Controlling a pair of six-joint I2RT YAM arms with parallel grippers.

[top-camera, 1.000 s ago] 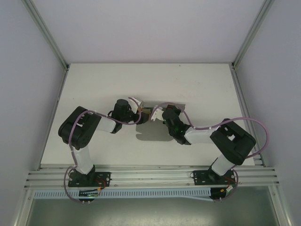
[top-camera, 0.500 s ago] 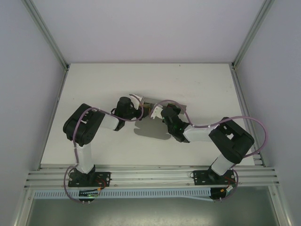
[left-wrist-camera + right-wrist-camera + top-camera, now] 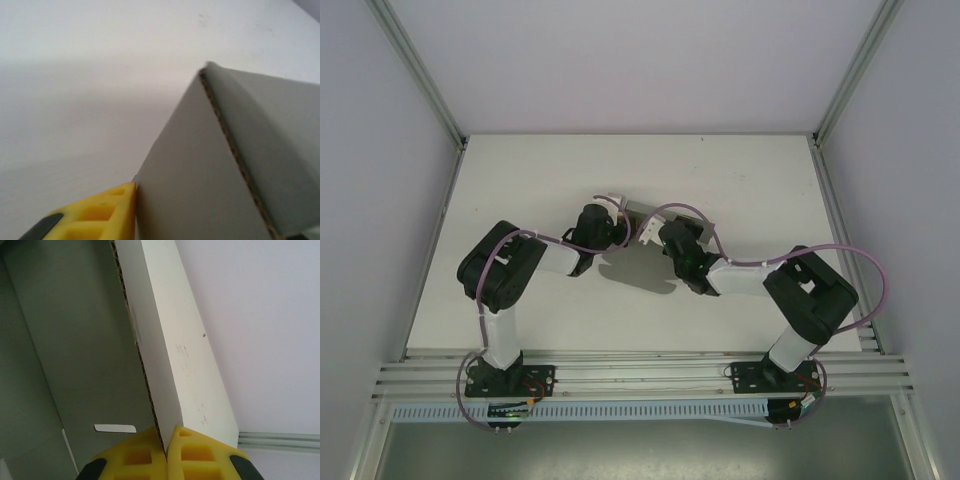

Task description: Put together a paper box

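Note:
The paper box point(image 3: 707, 228) is grey cardboard, held up over the middle of the table between both grippers, mostly hidden by them from above. My right gripper point(image 3: 166, 450) is shut on the edge of one box wall point(image 3: 180, 350), the corrugated edge pinched between its yellow pads. Left of that wall is the grey inner panel point(image 3: 75, 340) with a slot point(image 3: 115, 428). My left gripper point(image 3: 618, 212) meets the box from the left. Its one visible yellow finger point(image 3: 100, 215) presses against a folded grey panel point(image 3: 200, 175). The other finger is hidden behind the cardboard.
The white table point(image 3: 520, 180) lies under the arms, with the box's shadow point(image 3: 640, 268) beneath it. Aluminium frame rails point(image 3: 640, 375) run along the near edge and posts stand at the far corners. Purple cables point(image 3: 750, 262) loop over both arms.
The left gripper has moved away from the bases onto the box, its jaws narrowing. The right gripper has shifted slightly left, still gripping. Less of the cardboard shows from above.

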